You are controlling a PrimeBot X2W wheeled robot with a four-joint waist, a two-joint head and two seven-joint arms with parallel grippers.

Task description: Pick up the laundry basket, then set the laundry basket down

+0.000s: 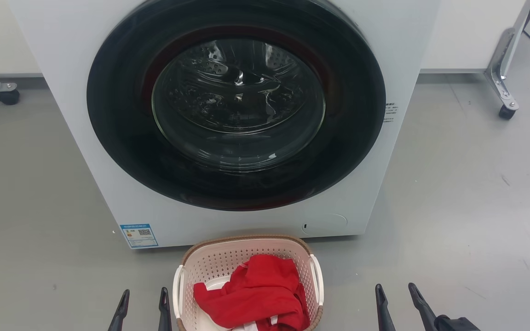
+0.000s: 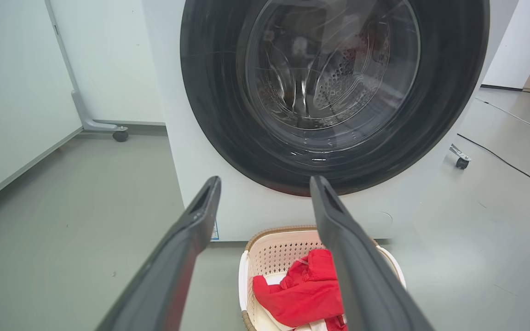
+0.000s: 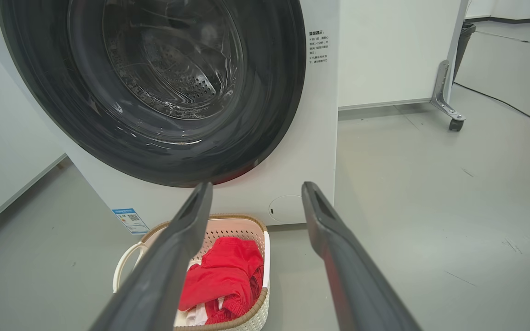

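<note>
Left tool and right tool are both standing with fingers spread wide at the bottom of the head view, gripping nothing, one on each side of the laundry basket. That basket is sitting on the grey floor just in front of the white washer, holding a crumpled red garment. Its near end is being cut off by the view's lower edge, and a pale cloth under the red one is showing too little to identify.
</note>
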